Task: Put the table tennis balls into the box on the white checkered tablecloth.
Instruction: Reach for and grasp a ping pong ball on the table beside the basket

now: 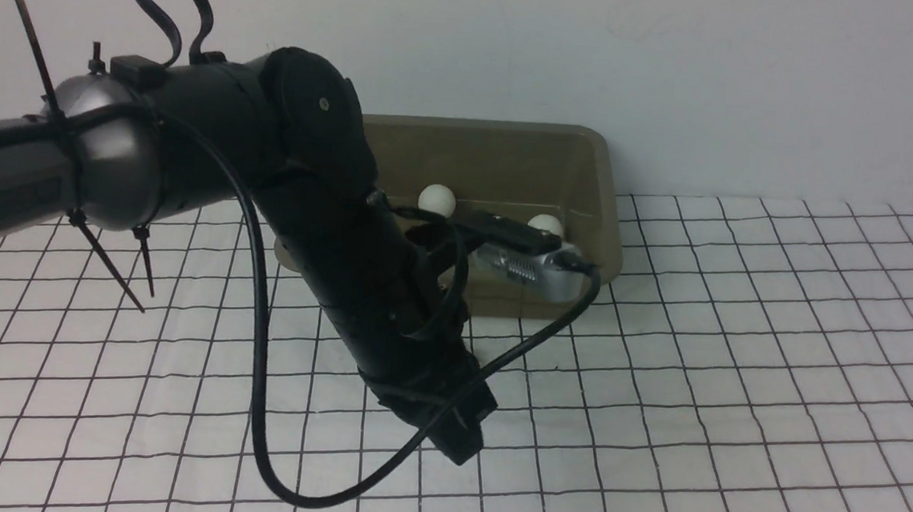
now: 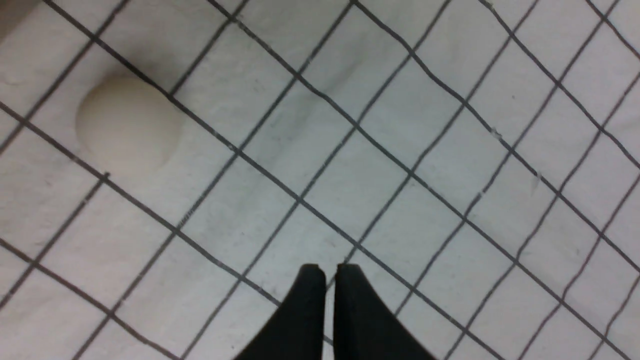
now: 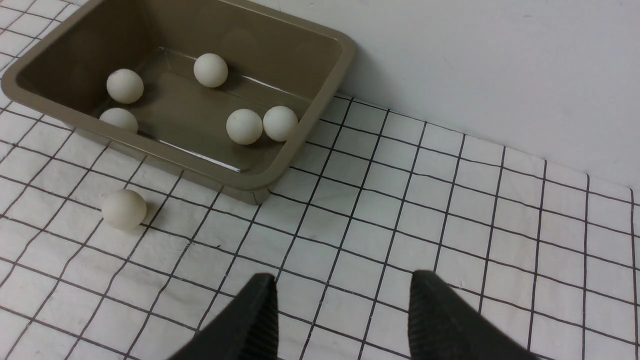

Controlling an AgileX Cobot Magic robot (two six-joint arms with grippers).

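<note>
Left pincer (image 2: 330,271) closed — seemingly empty.

Front view: left arm (image 1: 330,223) hides approx half the box (image 1: 512,143); loose ball (image 2: 127,122) hidden.

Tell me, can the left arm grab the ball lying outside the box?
Probably yes. The ball lies alone on the cloth beside the box, with nothing between it and the left gripper. The gripper is shut and empty, so it would need to open first.
</note>
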